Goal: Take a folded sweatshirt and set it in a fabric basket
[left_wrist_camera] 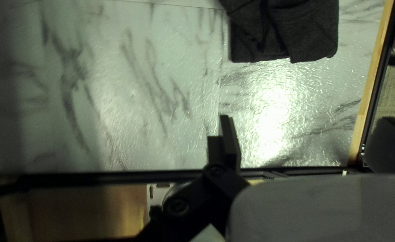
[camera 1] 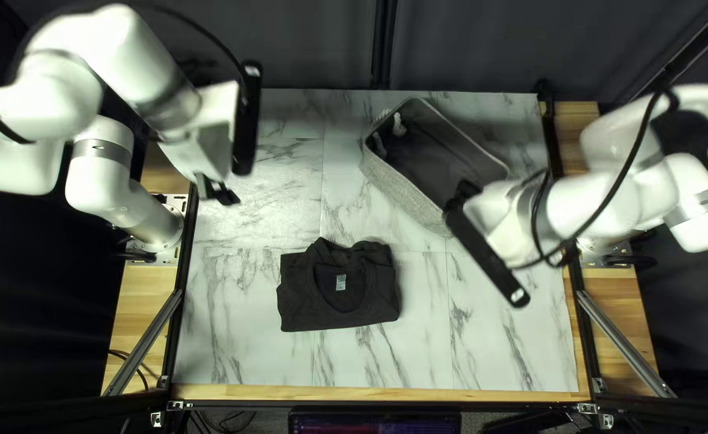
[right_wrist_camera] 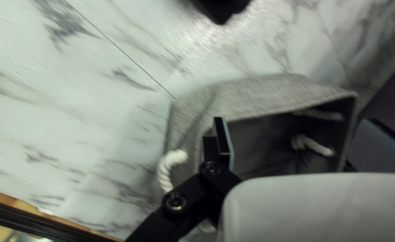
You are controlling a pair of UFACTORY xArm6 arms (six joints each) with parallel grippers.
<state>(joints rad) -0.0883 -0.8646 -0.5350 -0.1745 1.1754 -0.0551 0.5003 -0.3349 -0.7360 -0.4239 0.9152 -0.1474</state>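
The folded black sweatshirt (camera 1: 298,299) lies on the table, left of the grey fabric basket (camera 1: 401,182) and closer to the near edge. My left gripper (camera 1: 217,191) hangs over the table's left part; my right gripper (camera 1: 461,196) is at the basket's right end. In the left wrist view the sweatshirt (left_wrist_camera: 305,33) is ahead of my gripper (left_wrist_camera: 306,142), whose fingers are wide apart over bare marble. The right wrist view has the basket (right_wrist_camera: 260,97) under my open gripper (right_wrist_camera: 301,142), with one fingertip over its rim. A dark corner of the sweatshirt (right_wrist_camera: 222,10) shows farther ahead.
The marble tabletop (camera 1: 233,354) has a wooden near edge (camera 1: 249,392) and black side rails (camera 1: 179,301). White rope handles (camera 1: 399,124) hang at the basket's two ends. A dark curtain (camera 1: 466,48) stands behind the table.
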